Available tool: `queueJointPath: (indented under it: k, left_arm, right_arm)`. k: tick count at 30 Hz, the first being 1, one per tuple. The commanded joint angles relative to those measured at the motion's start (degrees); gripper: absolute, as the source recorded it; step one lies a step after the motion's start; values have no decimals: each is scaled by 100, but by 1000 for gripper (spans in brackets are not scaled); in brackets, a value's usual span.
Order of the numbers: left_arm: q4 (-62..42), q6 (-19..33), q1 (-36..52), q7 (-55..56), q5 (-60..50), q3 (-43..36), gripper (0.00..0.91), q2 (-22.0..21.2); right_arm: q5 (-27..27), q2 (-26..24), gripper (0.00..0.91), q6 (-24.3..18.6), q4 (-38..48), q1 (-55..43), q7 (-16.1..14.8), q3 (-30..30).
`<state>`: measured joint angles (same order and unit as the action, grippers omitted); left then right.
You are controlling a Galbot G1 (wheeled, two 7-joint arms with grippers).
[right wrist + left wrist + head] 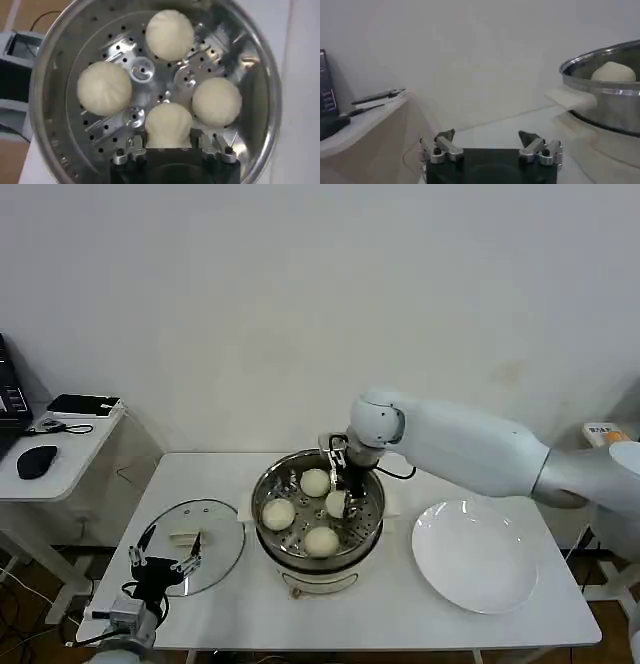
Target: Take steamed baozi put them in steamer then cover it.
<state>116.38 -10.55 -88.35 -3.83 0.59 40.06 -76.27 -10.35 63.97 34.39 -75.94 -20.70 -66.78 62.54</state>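
The steamer (pixel 266 536) stands mid-table, its perforated tray (pixel 150 70) showing inside. Three steamed baozi (pixel 315 481) (pixel 278 513) (pixel 321 540) lie loose on the tray, and in the right wrist view I see them as baozi (pixel 169 34) (pixel 104 87) (pixel 217 101). My right gripper (pixel 340 499) (pixel 168 135) reaches down into the pot, shut on another baozi (pixel 168 122) whose sides are pressed flat, low over the tray. The cover (pixel 215 529) lies flat at the front left. My left gripper (pixel 165 562) (pixel 487 136) hovers open at the cover's near edge, holding nothing.
A white plate (pixel 478 556) lies bare to the right of the steamer. A low side table (pixel 45 469) with a mouse and small devices stands beyond the table's left edge. The steamer's cream side handle (pixel 570 98) juts toward my left gripper.
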Motion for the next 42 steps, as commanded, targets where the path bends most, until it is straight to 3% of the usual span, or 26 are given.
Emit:
queueJointPath:
  k: [1,13,14,15,25,31,37,40,42]
  left_arm:
    - [-4,2,13,-2,-2,-5,907,9]
    - [-26,19,19,-9,5,-26,907,16]
    - [-30,20,18,-10,6,-25,907,15]
    - [-32,23,15,-15,6,-28,907,16]
    - [-11,46,-3,-61,29,-65,907,-3]
    - [2,48,-7,-73,33,-117,907,-61]
    - [-20,58,13,-79,26,-162,907,-78]
    - [-74,138,43,-59,41,-169,907,-77]
    - [-137,165,78,-42,47,-165,907,-72]
  right_arm:
    - [137,28,574,0,44,42,-4,114]
    - [259,-1,574,-27,67,75,-64,98]
    - [288,-8,685,-29,63,89,-62,94]
    - [306,-20,907,-30,56,98,-59,96]
    - [293,-163,907,-30,-14,52,30,-150]
    - [144,-532,907,-35,-278,-118,-16,-437]
    - [-1,-936,907,-78,-367,-8,23,-1278]
    - [-235,-1017,907,-121,-357,222,292,-1834]
    - [-512,-1053,907,-427,-334,539,787,-2669]
